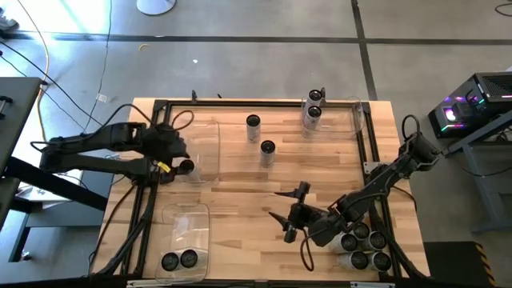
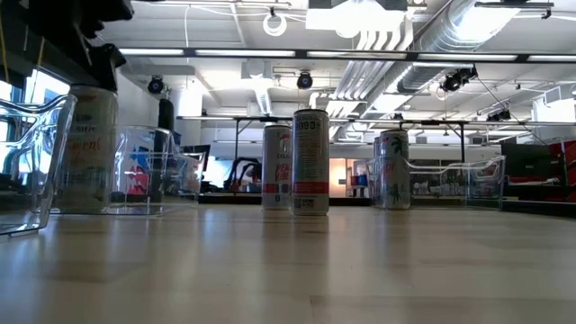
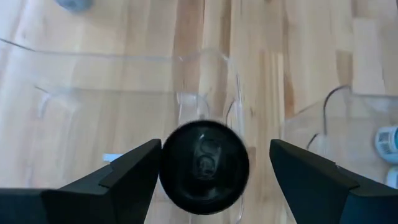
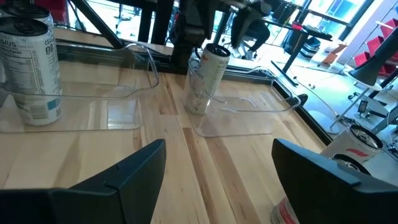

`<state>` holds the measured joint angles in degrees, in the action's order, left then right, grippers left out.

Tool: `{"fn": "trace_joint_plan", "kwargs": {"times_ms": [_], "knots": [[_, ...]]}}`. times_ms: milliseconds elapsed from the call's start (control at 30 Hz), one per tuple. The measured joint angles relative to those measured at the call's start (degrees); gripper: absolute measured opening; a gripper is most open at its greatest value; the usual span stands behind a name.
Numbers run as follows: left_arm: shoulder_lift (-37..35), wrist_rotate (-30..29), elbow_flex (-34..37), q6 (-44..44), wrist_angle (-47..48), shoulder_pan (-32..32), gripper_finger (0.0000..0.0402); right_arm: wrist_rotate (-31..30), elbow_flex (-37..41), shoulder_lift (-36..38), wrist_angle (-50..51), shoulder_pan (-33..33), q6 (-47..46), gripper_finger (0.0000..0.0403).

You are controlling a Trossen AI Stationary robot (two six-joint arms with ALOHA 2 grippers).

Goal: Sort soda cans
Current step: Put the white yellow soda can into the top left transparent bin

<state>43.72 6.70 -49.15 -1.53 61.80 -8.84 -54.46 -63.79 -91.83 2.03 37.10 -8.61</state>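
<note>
Left gripper (image 1: 186,166): over the near edge of the left bin (image 1: 210,132), at the table's (image 1: 240,240) left side; fingers (image 3: 127,177) spread wide, a gap on only the right finger's side of the can between them, so they grip nothing.
Dark can (image 3: 204,166): stands upright directly below the left gripper, its round black top right at the left finger, clear of the right one; in the high view it shows as a dark circle at the gripper's tip (image 1: 186,166), inside the clear bin.
Left bin: clear plastic, stretching forward from the left gripper toward the table's far edge; only the dark can shows in it.
Right gripper (image 1: 290,216): above bare wood in the table's near-middle, pointing toward the left arm; fingers (image 4: 134,171) wide apart, empty.
Cans behind right gripper: a cluster of silvery cans (image 1: 362,244) stands just behind and beside the right arm's wrist, at the near right corner; none of them shows in the wrist view (image 4: 348,146).
Cans ahead of right gripper: two cans stand on open wood, one (image 1: 267,152) nearer, one (image 1: 254,126) beyond it, well apart from the fingers.
Far bin (image 1: 352,116): clear, at the far right of the table, well beyond the right gripper; two cans (image 1: 313,108) stand at its left end.
Near bin (image 1: 184,224): clear, just toward the table's near edge from the left gripper; two dark cans (image 1: 179,260) stand side by side at its near end.
</note>
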Motion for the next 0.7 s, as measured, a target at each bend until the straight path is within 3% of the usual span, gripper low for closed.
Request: {"fn": "trace_joint_plan", "kwargs": {"times_ms": [167, 433, 500, 567, 633, 700], "knots": [[0.0, -5.6, -5.1, 1.3, 1.6, 0.0, 0.0294, 0.8, 0.0, 0.3, -0.7, -0.5, 0.1, 0.0289], [0.0, -25.9, -4.4, 8.2, -8.0, 1.3, 0.0294, 15.3, 0.0, 1.5, -0.6, -7.2, 3.2, 0.0289], [0.0, -28.4, -2.5, 9.8, -12.3, 2.4, 0.0294, 14.1, -0.7, 1.9, 1.4, -8.9, 3.3, 0.0289], [0.0, -30.7, -0.2, 11.8, -16.3, 3.8, 0.0294, 8.7, -2.8, 2.8, 6.3, -9.9, 0.8, 0.0289], [0.1, -31.8, 2.5, 13.0, -20.5, 5.7, 0.0294, 3.8, -5.7, 4.6, 14.5, -10.1, -2.1, 0.0289], [0.1, -32.6, 4.8, 13.3, -23.6, 7.9, 0.0294, 2.8, -9.3, 6.0, 22.9, -9.6, -5.0, 0.0289]]}}
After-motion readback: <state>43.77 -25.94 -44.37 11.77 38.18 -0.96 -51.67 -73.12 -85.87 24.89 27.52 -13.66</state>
